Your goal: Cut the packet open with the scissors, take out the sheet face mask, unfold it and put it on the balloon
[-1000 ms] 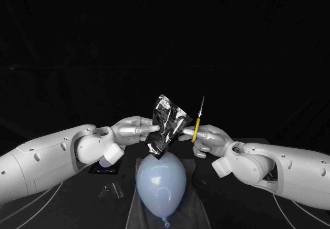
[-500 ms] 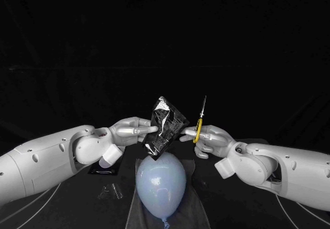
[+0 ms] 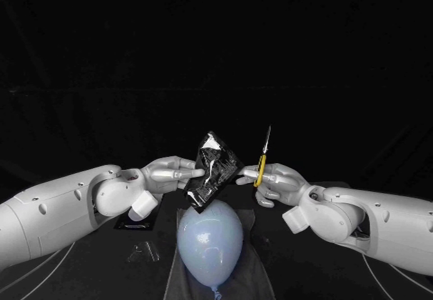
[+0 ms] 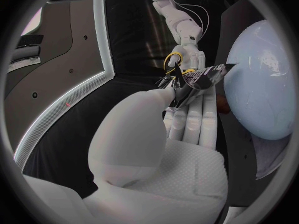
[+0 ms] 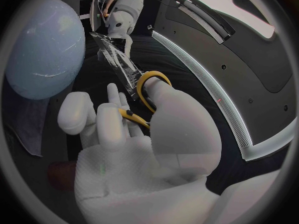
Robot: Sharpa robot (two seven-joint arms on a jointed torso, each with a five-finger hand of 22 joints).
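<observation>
My left hand [image 3: 173,173] holds the black foil packet [image 3: 210,169] upright above the pale blue balloon [image 3: 211,240], pinching its side. Beside it on the right, my right hand [image 3: 275,183] grips the yellow-handled scissors [image 3: 263,156] with the blades pointing up, close to the packet's edge. In the left wrist view the packet [image 4: 198,78] sits at my fingertips [image 4: 187,119] with the scissors [image 4: 174,64] beyond it. In the right wrist view the yellow scissor loop [image 5: 149,84] is around my thumb and the packet [image 5: 118,62] lies just ahead.
The balloon lies on a dark cloth strip [image 3: 257,275] near the table's front. A small dark tray [image 3: 135,222] and a clear plastic piece [image 3: 144,251] lie at the left of the balloon.
The packet in my left hand now sits slightly lower. The scissors have risen a little and stay beside it.
</observation>
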